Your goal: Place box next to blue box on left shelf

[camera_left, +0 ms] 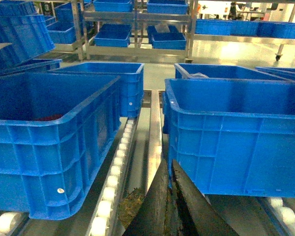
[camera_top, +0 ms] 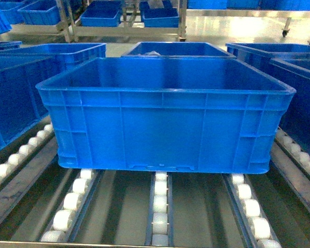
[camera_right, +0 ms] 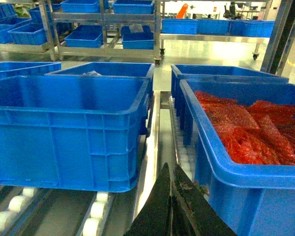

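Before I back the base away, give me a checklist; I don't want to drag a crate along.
1. The box sits level on the roller tracks: ok.
2. It stands beside the neighbouring blue box, with a gap between them: ok.
3. Left end effector is free of the box: ok, shut and empty in front of the boxes.
4. Right end effector is free: ok, shut, in front of the box and the crate of red bags.
5. The box's far side is apart from the crate behind: cannot tell.
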Robot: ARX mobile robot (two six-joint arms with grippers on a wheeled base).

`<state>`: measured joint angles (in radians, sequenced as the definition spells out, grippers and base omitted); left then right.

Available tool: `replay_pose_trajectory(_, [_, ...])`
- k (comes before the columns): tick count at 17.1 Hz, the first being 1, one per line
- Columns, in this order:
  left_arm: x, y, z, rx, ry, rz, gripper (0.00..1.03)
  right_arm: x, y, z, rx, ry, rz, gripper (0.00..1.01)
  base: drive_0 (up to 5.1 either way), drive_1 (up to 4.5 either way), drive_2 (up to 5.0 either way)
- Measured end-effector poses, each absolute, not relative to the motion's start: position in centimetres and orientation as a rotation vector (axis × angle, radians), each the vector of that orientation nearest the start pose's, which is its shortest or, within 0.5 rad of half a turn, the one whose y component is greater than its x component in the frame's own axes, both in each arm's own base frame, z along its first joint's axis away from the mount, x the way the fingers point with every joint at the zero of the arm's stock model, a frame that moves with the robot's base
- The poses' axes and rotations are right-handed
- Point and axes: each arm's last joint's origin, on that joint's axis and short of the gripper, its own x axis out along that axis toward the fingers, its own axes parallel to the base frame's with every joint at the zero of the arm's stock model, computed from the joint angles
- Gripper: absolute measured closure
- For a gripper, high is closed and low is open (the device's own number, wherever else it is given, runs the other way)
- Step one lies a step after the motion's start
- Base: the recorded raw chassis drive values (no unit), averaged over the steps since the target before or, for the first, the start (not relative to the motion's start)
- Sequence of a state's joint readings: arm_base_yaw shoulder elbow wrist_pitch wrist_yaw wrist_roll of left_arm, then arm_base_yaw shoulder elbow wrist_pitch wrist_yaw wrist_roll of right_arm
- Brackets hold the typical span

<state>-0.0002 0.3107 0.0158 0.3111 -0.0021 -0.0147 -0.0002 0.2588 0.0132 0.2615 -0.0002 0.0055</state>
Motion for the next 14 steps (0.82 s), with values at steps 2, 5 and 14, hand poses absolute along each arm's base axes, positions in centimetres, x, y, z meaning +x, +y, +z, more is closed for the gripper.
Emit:
replay_pose_trajectory(2, [11.4,0.0,17.2,-0.015,-0.014,0.002,1.02,11.1,0.0,17.1,0.005,-0.014,0.0,1.0,0.0,0.0,0.0])
replay_pose_trajectory(5, [11.1,0.0,17.2,-0.014,-0.019,0.002,1.02,10.9,0.0,17.1,0.006,-0.015,0.0,1.0,0.0,0.0,0.0])
replay_pose_trajectory(14, [9.7,0.0,16.7,-0.014,0.006,0.003,1.02,9.7,0.0,16.7,0.003,-0.001,0.0,1.0,0.0,0.0,0.0])
